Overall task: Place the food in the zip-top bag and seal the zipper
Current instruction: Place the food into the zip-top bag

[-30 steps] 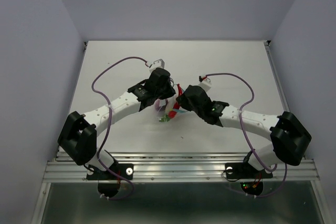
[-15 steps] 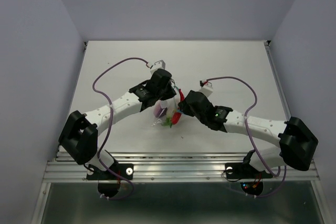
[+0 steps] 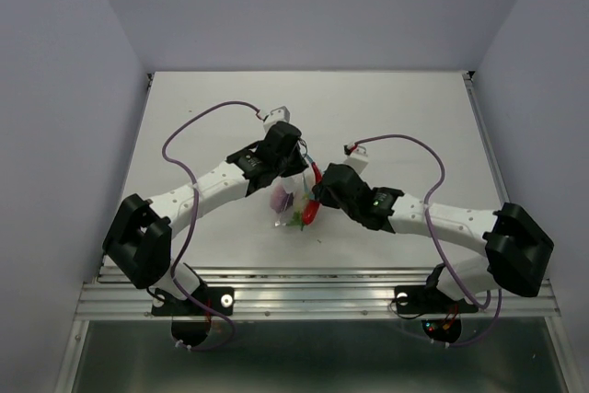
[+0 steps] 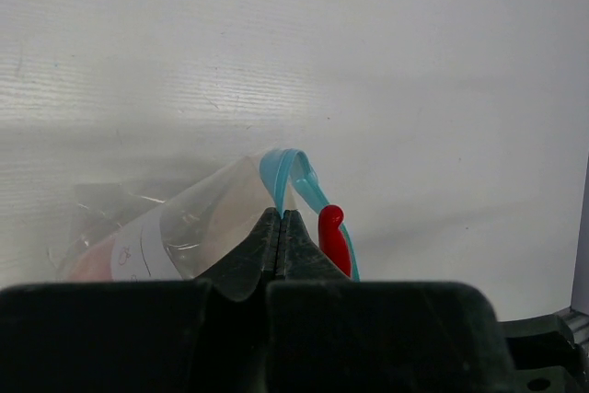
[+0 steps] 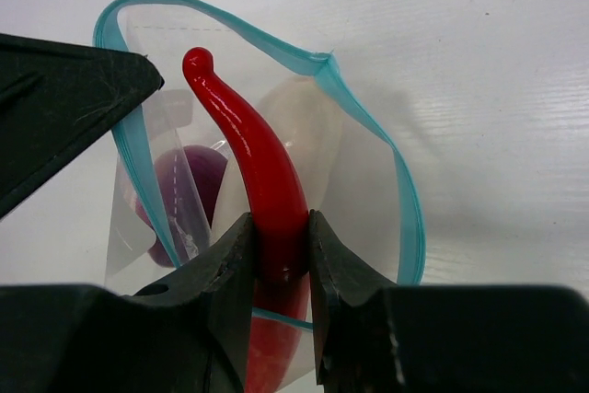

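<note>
1. Left gripper [image 4: 281,225], fingers pressed shut, pinches the clear bag [image 4: 207,227] at its blue zipper [image 4: 304,177]; faint print on the plastic is unreadable.
2. Right gripper [image 5: 276,246], part open, clamps the red chili [image 5: 253,158] at the bag's open mouth; onion [image 5: 175,186] and radish [image 5: 308,121] lie inside.
3. White table [image 3: 396,117], pale lilac walls [image 3: 294,6].

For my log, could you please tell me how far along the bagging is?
Done: onion and radish appear inside the bag. In hand: left gripper pinches its rim; right gripper holds the chili in the mouth. Left: release it, seal the zipper.
</note>
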You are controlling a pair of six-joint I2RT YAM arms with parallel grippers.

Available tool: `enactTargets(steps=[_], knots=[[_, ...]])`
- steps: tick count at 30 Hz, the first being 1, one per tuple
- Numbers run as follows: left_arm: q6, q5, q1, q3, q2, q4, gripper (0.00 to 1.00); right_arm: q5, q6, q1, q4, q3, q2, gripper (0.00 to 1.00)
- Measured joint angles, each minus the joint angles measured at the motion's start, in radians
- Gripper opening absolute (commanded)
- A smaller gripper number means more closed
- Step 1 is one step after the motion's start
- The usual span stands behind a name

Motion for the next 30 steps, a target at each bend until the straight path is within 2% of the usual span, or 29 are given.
enactTargets(steps=[10, 22, 25, 28, 30], knots=[[0.080, 0.027, 0.000, -0.063, -0.029, 0.045, 0.00, -0.084, -0.130, 0.003, 0.000, 0.040, 0.039, 0.11], [0.158, 0.071, -0.022, -0.099, -0.097, 0.094, 0.00, -0.129, -0.138, 0.003, -0.029, 0.113, 0.138, 0.12], [0.188, 0.091, -0.031, -0.100, -0.117, 0.106, 0.00, -0.138, -0.142, 0.003, -0.029, 0.132, 0.152, 0.16], [0.208, 0.095, -0.031, -0.106, -0.124, 0.118, 0.00, -0.135, -0.142, 0.003, -0.039, 0.156, 0.163, 0.29], [0.217, 0.097, -0.029, -0.112, -0.124, 0.131, 0.00, -0.129, -0.141, 0.003, -0.049, 0.163, 0.164, 0.32]])
